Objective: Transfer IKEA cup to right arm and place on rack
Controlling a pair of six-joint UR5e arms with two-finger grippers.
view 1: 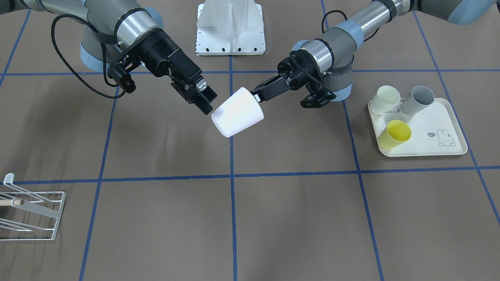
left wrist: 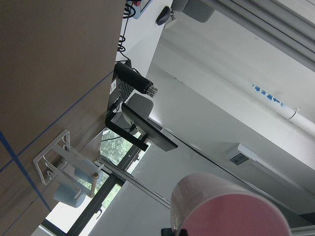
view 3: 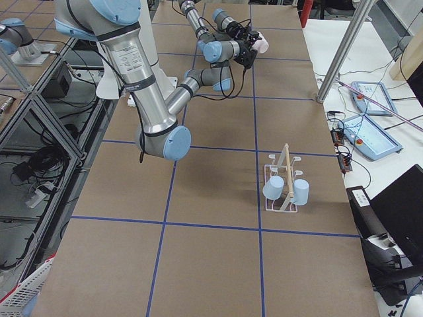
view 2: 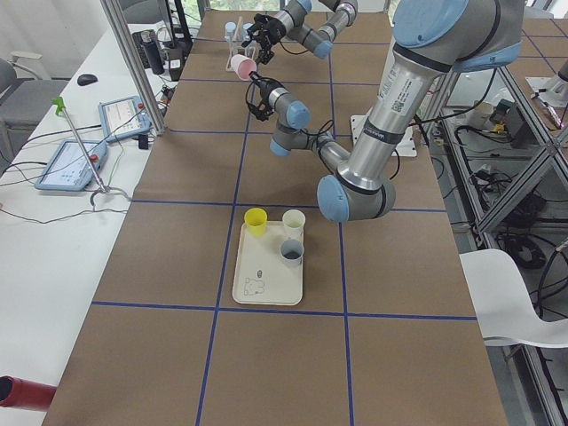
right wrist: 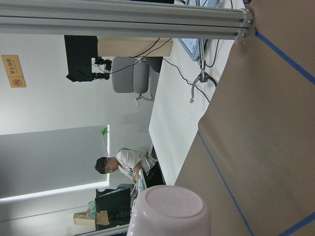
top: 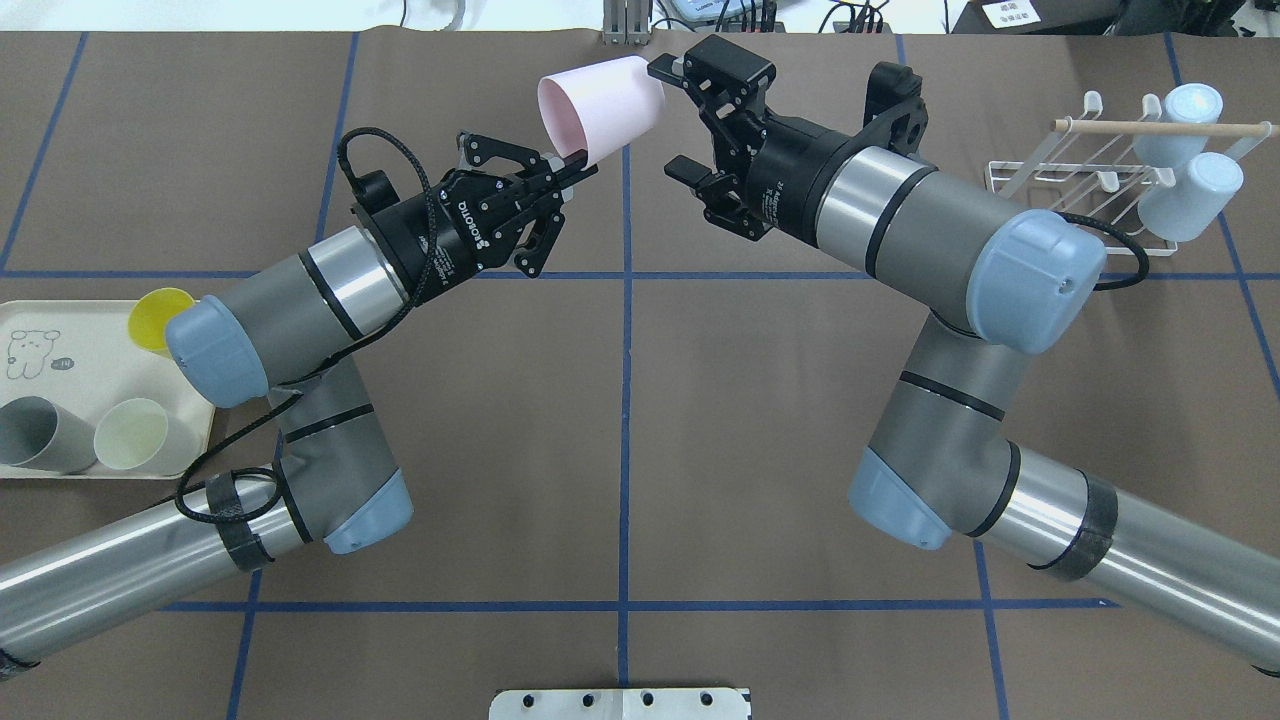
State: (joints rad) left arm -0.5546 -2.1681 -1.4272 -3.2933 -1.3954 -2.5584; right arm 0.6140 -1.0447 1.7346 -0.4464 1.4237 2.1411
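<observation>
The pink IKEA cup hangs in the air over the far middle of the table, tilted on its side; the left gripper has its fingers pinched shut on the rim wall, one of them inside the mouth, it seems. The cup's base points at the right gripper, whose fingers stand wide apart and hold nothing, just beside that base.

The handover is the step in hand, I judge. To do it well the right gripper should advance until the cup's body sits centred between its fingers, then close on the lower body, well away from the left fingertips; only when that grip looks firm should the left one open and back straight out.

The rack sits at the far right with two light-blue cups on it; a grip near the base would leave the mouth free for a prong.
</observation>
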